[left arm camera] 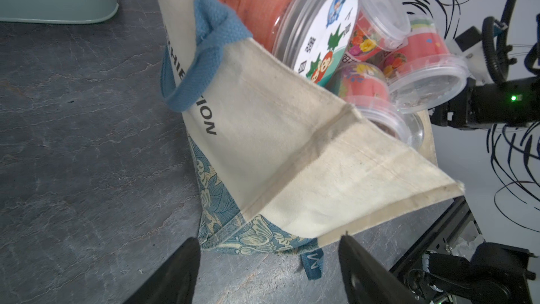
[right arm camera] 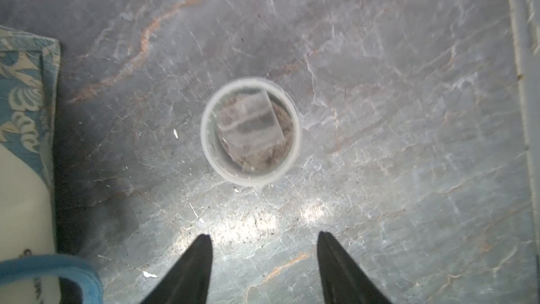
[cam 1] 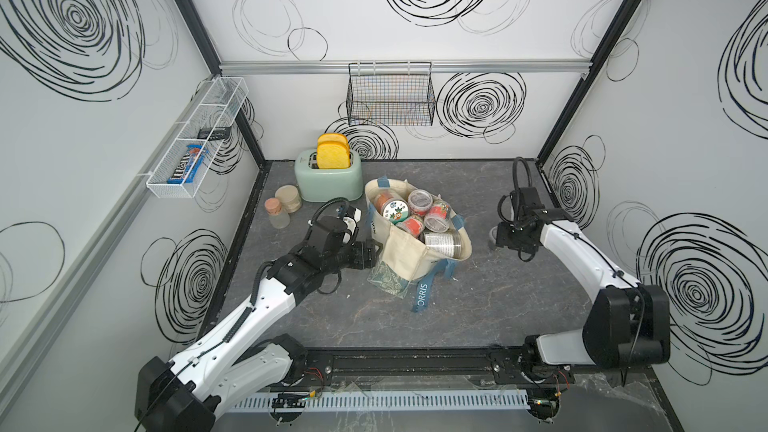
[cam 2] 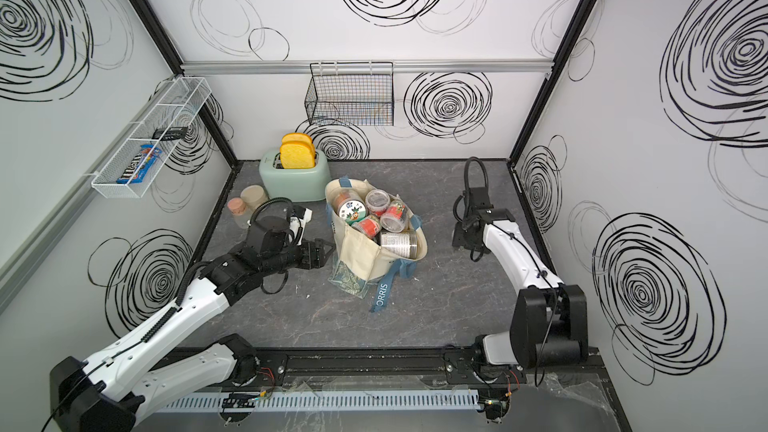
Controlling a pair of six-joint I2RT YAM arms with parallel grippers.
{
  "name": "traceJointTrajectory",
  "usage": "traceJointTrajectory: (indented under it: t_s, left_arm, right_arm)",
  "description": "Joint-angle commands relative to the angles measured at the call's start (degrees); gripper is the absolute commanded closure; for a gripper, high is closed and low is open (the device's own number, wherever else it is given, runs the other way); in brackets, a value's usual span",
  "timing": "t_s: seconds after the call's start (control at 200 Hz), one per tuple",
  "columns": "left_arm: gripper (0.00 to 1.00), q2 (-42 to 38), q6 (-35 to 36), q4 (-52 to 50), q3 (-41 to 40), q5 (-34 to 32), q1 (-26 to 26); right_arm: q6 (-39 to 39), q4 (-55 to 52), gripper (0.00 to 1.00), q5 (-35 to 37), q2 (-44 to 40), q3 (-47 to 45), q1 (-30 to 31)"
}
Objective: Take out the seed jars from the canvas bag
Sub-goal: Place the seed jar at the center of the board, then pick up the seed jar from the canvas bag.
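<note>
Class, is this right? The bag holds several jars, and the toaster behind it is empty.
No: the toaster holds two yellow slices, as both top views show. It does stand behind the bag, which holds several jars.

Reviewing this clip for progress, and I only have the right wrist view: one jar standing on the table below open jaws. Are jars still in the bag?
Observer: Yes, several seed jars are piled in the canvas bag, up to its rim.
Operator: Where is the other arm?
Observer: The left gripper is close beside the bag's folded flap, jaws open, gripping nothing.
Operator: Anything else on the table?
Observer: A green toaster and two frosted jars, toward the back on the left arm's side.
</note>
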Motion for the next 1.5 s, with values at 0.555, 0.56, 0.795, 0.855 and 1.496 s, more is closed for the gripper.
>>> traceJointTrajectory:
  t_s: [0.555,0.56,0.795,0.855,1.496]
  left_arm:
    - [0.21,2.6,0.4,0.0,2.1,-2.1,0.4]
    - [0.21,2.6,0.4,0.0,2.1,-2.1,0.4]
    - [0.21,2.8,0.1,0.5,2.4,-2.1,0.2]
    - [0.2,2.2,0.0,0.7,2.3,-2.2,0.2]
    - [0.04,-4.1,-3.0,3.6,2.2,3.2,3.0]
  right_arm:
    - [3.7,19.4,0.76,-8.1,17.1,1.2,-6.0]
    - [3.7,19.5,0.76,-8.1,17.3,1.3,-6.0]
    - [1.7,21.2,0.72,-9.5,21.9,5.8,-8.3]
    - [1.1,19.8,0.69,-10.4,21.2,6.7,-8.6]
    - [14.1,19.2,0.14,-32.2,-17.8,2.8,6.5]
